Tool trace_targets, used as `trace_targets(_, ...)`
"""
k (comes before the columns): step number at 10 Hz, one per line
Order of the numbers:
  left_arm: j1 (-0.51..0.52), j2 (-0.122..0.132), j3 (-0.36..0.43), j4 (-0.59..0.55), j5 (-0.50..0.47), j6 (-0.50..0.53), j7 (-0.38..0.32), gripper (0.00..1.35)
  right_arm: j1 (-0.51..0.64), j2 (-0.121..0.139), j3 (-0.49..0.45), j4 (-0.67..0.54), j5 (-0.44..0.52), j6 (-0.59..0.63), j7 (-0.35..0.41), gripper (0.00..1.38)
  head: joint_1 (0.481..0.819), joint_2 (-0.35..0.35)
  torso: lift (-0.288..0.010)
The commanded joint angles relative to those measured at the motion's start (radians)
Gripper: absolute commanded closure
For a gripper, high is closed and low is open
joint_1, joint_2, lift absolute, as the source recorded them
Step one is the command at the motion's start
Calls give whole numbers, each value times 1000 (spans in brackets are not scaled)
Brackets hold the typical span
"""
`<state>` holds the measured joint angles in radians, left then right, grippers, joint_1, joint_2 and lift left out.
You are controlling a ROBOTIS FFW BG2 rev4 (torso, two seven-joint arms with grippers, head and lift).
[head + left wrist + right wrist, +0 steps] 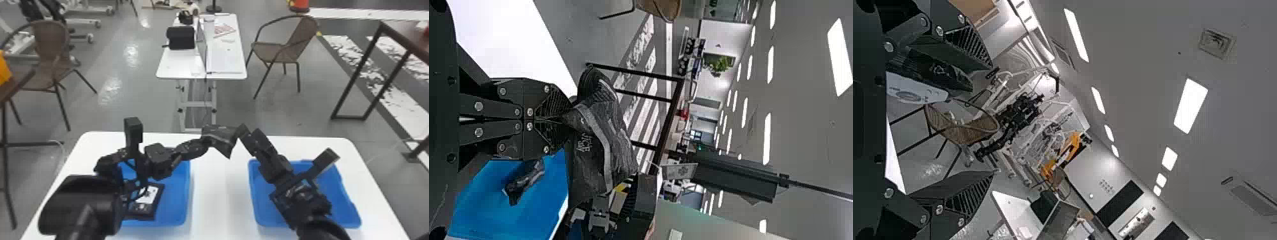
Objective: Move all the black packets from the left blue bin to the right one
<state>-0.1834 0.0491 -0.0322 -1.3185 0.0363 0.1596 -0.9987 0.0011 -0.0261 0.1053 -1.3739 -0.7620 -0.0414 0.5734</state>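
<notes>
Pinching a black packet (220,137) by one end, your left gripper (205,145) has it up above the white table (220,204), between the two bins and toward the table's far side. The left wrist view shows its fingers clamped together on the packet's gathered edge, with the rest spread out past the tips.

Your right gripper (250,128) is just beside the packet's other side, its fingers well apart. Whether either finger touches the packet, you cannot tell from here. The right wrist view also has a dark printed thing with a pale band (918,92) near one finger.

Down in the left blue bin (182,204) you have a flat dark packet with a white label (148,198), partly behind your left arm. The right blue bin (261,210) sits partly under your right arm. In the left wrist view, a small dark packet (524,180) lies in what looks to be that right bin.

Beyond your table stand another white table (223,60) bearing a black case (181,37), and brown chairs (276,52) on both sides.
</notes>
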Motion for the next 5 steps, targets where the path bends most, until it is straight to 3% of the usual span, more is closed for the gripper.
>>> trace_targets(1,-22,-5,-31,31,28,-6,0,1214,-16,0,22,10,4,0,0,297,695,-47,0)
trace_targets(3,-34,-9,-49,44,28,-2,-1,1214,-29,0,42,19,9,0,0,300,695,-51,0)
trace_targets(4,-39,-9,-51,48,28,0,0,1214,-33,0,44,23,18,14,10,579,695,-51,0)
trace_targets(5,-39,-9,-49,48,30,-2,-1,1214,-38,-2,42,29,47,14,16,1292,695,-50,0)
